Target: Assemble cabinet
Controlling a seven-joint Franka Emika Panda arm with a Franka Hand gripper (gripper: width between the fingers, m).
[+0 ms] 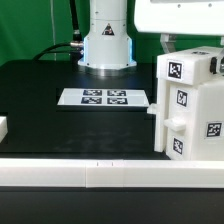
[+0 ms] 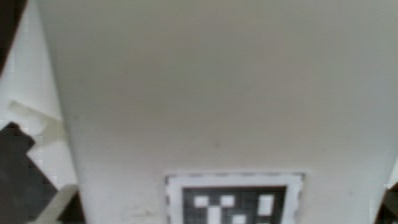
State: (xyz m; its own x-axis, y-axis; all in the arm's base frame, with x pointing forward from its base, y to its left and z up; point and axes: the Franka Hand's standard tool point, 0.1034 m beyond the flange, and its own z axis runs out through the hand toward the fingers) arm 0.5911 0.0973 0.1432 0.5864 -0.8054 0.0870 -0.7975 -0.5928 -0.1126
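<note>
The cabinet is a big white box with black-and-white tags on its faces. It stands at the exterior view's right, near the table's front edge. My gripper is right at its top, with the white hand at the upper right; only a dark bit of finger shows, so I cannot tell how the jaws stand. In the wrist view a flat white face of the cabinet fills nearly the whole picture, very close, with one tag on it. Dark bits of the fingers show at the lower left and right edges there.
The marker board lies flat on the black table in the middle. The robot's base stands behind it. A small white part sits at the left edge. A white rail runs along the front.
</note>
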